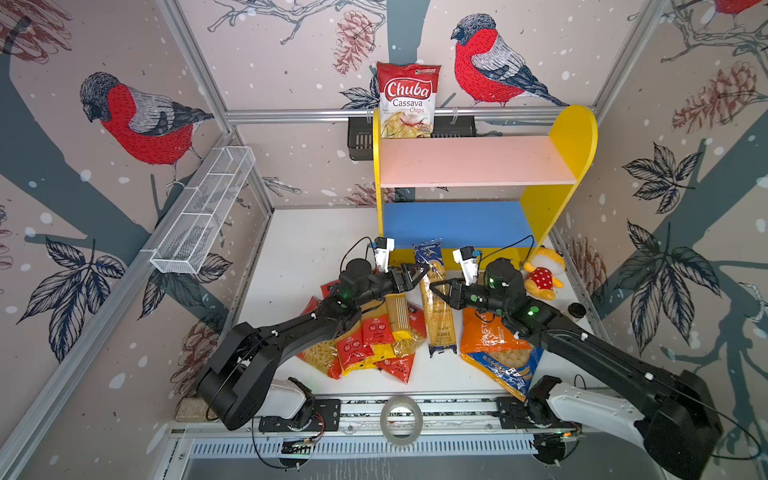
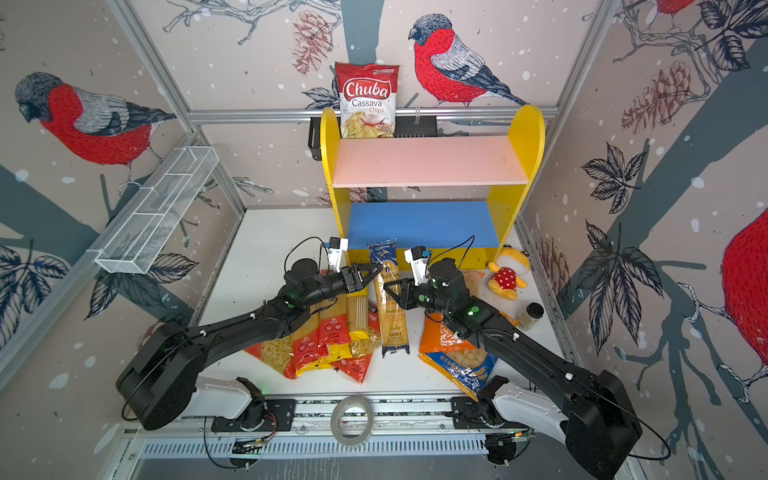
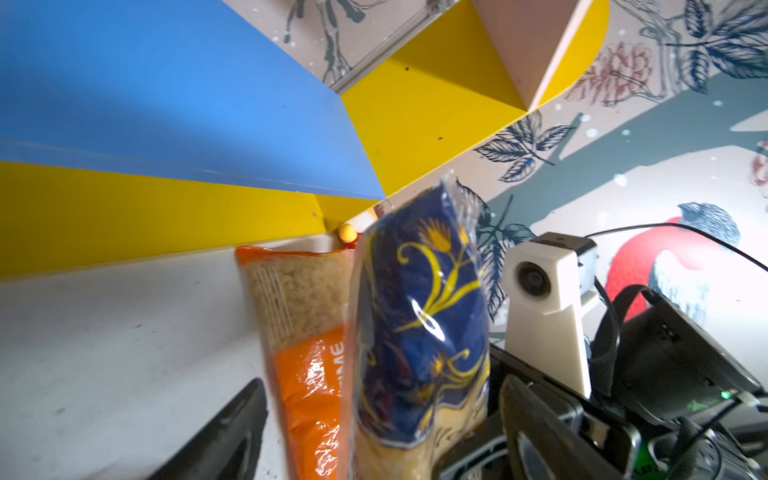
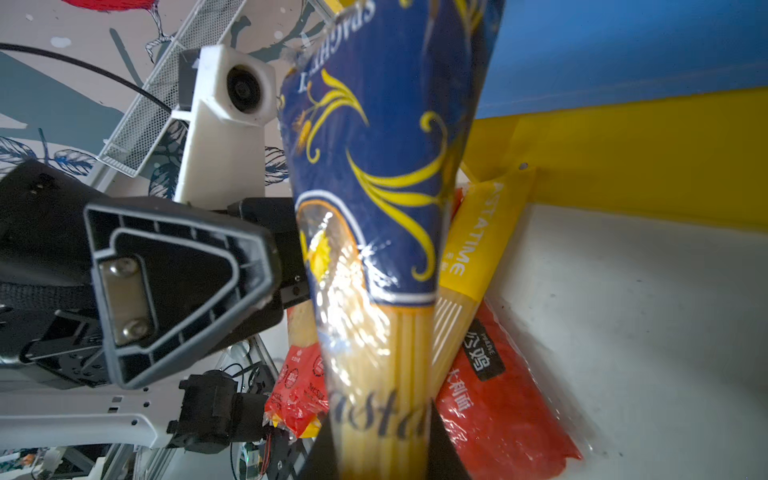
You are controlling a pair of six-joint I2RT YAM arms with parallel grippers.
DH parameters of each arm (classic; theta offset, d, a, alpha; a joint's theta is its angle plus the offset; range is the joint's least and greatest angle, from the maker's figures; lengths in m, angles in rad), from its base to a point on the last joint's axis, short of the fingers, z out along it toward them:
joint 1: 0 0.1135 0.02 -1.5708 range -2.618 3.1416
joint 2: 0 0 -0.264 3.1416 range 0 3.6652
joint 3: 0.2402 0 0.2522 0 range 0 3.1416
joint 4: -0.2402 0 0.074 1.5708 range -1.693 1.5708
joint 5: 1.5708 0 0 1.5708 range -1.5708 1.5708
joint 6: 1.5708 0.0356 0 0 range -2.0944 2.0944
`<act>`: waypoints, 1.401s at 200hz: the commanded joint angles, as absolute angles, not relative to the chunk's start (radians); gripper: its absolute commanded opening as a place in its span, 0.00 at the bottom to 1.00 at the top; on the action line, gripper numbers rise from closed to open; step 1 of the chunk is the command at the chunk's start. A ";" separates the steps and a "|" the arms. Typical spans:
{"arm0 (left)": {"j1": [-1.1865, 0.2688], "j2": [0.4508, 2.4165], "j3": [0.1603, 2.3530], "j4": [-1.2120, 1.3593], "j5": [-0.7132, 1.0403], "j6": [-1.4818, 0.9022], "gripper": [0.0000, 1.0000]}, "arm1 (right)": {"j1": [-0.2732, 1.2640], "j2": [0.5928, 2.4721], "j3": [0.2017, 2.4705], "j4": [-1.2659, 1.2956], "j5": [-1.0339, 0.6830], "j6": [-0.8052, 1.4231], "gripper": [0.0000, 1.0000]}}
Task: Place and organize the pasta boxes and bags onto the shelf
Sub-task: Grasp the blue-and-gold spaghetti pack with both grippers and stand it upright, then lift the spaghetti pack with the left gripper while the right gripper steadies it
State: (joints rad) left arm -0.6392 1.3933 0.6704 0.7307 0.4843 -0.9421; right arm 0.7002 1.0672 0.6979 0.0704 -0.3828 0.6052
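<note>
Pasta packs [image 1: 374,340] lie heaped on the table [image 1: 299,249], the shelf [image 1: 469,160] bare; just before it the right gripper [image 1: 438,293] pinches the dark blue spaghetti pack [image 1: 430,253], and the left gripper [image 1: 419,274] gapes wide around it.

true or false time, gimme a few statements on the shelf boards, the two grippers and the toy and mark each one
1. The pink board and the blue board are both bare. True.
2. The right gripper is shut on the dark blue spaghetti pack. True.
3. The plush toy sits on the pink board. False: it lies on the table, right of the blue board.
4. The left gripper clamps a red bag. False: its jaws stand open beside that pack.
</note>
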 commanded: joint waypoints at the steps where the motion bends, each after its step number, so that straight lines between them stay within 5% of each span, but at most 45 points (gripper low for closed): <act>1: -0.646 1.400 0.686 0.812 0.538 -0.936 0.81 | 0.717 1.065 0.721 0.218 -0.385 0.638 0.20; 31: -0.649 1.417 0.695 0.837 0.555 -0.939 0.72 | 0.729 1.071 0.735 0.214 -0.400 0.642 0.20; 116: -0.650 1.468 0.763 0.931 0.631 -0.975 0.24 | 0.733 1.078 0.710 0.207 -0.391 0.654 0.25; 174: -0.649 1.435 0.816 0.912 0.635 -0.958 0.12 | 0.690 1.046 0.662 0.226 -0.444 0.679 0.38; 226: -0.623 1.428 0.940 0.887 0.625 -0.967 0.03 | 0.596 0.928 0.581 0.216 -0.610 0.678 0.76; 280: -0.583 1.481 1.136 0.897 0.667 -1.009 0.03 | 0.554 0.841 0.533 0.304 -0.704 0.719 0.81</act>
State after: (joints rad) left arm -0.5957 1.4624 1.0782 0.7647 0.6331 -0.9504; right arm 0.5602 0.8482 0.5354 0.2253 -0.6426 0.6930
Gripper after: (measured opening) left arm 0.225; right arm 0.814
